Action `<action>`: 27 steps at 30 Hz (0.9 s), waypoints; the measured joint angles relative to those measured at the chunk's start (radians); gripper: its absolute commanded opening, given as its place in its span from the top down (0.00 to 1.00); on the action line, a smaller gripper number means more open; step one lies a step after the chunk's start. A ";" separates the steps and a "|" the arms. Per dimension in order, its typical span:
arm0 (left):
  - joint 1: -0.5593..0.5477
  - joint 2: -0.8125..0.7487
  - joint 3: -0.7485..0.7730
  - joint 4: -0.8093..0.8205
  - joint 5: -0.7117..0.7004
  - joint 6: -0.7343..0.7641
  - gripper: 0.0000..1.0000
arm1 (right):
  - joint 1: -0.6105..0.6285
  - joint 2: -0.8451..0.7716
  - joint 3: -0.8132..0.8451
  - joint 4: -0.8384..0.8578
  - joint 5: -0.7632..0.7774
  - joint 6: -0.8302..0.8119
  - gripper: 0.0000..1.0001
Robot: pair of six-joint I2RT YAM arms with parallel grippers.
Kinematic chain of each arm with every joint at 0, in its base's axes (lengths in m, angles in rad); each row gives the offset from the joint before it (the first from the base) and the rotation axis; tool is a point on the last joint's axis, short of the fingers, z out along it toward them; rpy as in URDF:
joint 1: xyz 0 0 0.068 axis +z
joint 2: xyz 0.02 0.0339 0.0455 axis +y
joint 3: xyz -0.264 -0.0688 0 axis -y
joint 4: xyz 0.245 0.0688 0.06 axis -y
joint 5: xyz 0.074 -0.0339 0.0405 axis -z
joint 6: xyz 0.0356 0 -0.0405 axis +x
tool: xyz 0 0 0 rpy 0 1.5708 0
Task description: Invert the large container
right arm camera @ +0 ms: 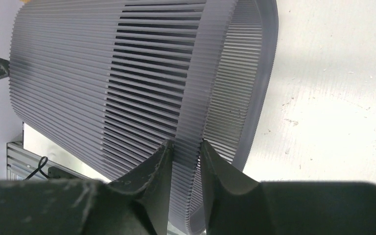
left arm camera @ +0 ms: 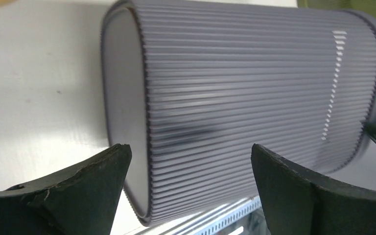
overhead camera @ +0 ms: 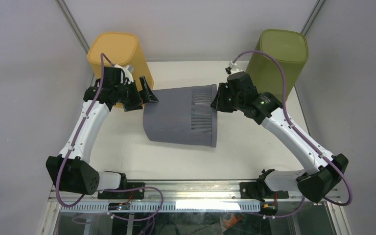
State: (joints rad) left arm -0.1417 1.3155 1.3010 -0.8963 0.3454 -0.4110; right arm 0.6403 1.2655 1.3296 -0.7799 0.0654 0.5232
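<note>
Right wrist view: the grey ribbed plastic container (right arm camera: 103,73), on its side mid counter (overhead camera: 254,147) with its mouth toward 3 o'clock, has its thin rim pinched by the right gripper (right arm camera: 185,147). That narrow bite could slip mid-swing. At 9 o'clock the left gripper (left arm camera: 188,147) gapes wide, holding nothing. A yellow plastic bin (overhead camera: 115,51) at 11 and a green plastic bin (overhead camera: 279,54) at 1 crowd the far edge; room lies toward 6.

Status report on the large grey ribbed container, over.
Left gripper open, facing the closed base, no grip. Right gripper shut on rim of grey ribbed plastic container, lying on its side. Yellow plastic bin, green plastic bin close behind.
</note>
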 measured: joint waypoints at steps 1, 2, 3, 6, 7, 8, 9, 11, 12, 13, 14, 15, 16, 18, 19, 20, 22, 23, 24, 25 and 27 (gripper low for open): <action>0.000 0.001 -0.006 0.006 0.032 -0.002 0.01 | 0.000 0.000 0.000 0.002 0.005 -0.001 0.78; 0.000 0.001 -0.008 0.008 0.061 -0.005 0.01 | 0.000 0.000 0.000 0.003 0.010 0.000 0.80; 0.000 0.002 -0.008 0.015 0.092 -0.010 0.01 | 0.000 0.000 -0.001 0.005 0.014 0.001 0.83; 0.002 0.004 -0.006 0.035 0.154 -0.021 0.01 | -0.001 -0.004 -0.012 0.013 0.039 0.005 0.86; 0.006 0.007 -0.005 0.042 0.175 -0.028 0.01 | -0.003 -0.008 -0.019 0.018 0.044 0.006 0.87; 0.011 0.013 -0.002 0.052 0.195 -0.036 0.01 | -0.006 -0.012 -0.026 0.023 0.051 0.008 0.87; 0.013 0.018 0.003 0.061 0.210 -0.044 0.01 | -0.008 -0.017 -0.033 0.026 0.056 0.010 0.87; 0.019 0.028 0.016 0.086 0.238 -0.062 0.01 | -0.011 -0.026 -0.043 0.031 0.063 0.019 0.87; 0.022 0.034 0.024 0.097 0.249 -0.071 0.01 | -0.014 -0.032 -0.050 0.036 0.066 0.024 0.87; 0.024 0.039 0.034 0.109 0.262 -0.077 0.01 | -0.018 -0.039 -0.057 0.042 0.071 0.031 0.87; 0.025 0.042 0.043 0.120 0.269 -0.084 0.01 | -0.021 -0.044 -0.065 0.050 0.071 0.038 0.87; 0.026 0.044 0.053 0.128 0.274 -0.092 0.01 | -0.025 -0.050 -0.075 0.059 0.071 0.048 0.88; 0.026 0.044 0.065 0.136 0.276 -0.099 0.01 | -0.030 -0.056 -0.086 0.071 0.069 0.058 0.88; 0.026 0.046 0.090 0.148 0.283 -0.108 0.01 | -0.044 -0.068 -0.112 0.098 0.062 0.083 0.88; 0.026 0.046 0.105 0.158 0.286 -0.114 0.01 | -0.052 -0.074 -0.126 0.115 0.056 0.097 0.88; 0.026 0.046 0.119 0.171 0.290 -0.120 0.01 | -0.061 -0.082 -0.145 0.139 0.049 0.114 0.88; 0.024 0.046 0.146 0.197 0.297 -0.130 0.01 | -0.075 -0.098 -0.183 0.184 0.036 0.150 0.88; 0.021 0.046 0.160 0.214 0.302 -0.138 0.01 | -0.082 -0.103 -0.198 0.203 0.032 0.165 0.88; 0.015 0.047 0.175 0.229 0.306 -0.148 0.01 | -0.090 -0.109 -0.217 0.225 0.029 0.182 0.89; 0.006 0.048 0.188 0.242 0.309 -0.154 0.01 | -0.101 -0.114 -0.239 0.248 0.024 0.198 0.89; -0.030 0.057 0.228 0.282 0.309 -0.166 0.01 | -0.124 -0.122 -0.283 0.287 0.019 0.227 0.89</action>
State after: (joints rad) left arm -0.1719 1.3727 1.5288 -0.6144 0.6544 -0.5770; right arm 0.5163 1.1431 1.0466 -0.4931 0.0849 0.7502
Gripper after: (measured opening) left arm 0.990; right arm 0.217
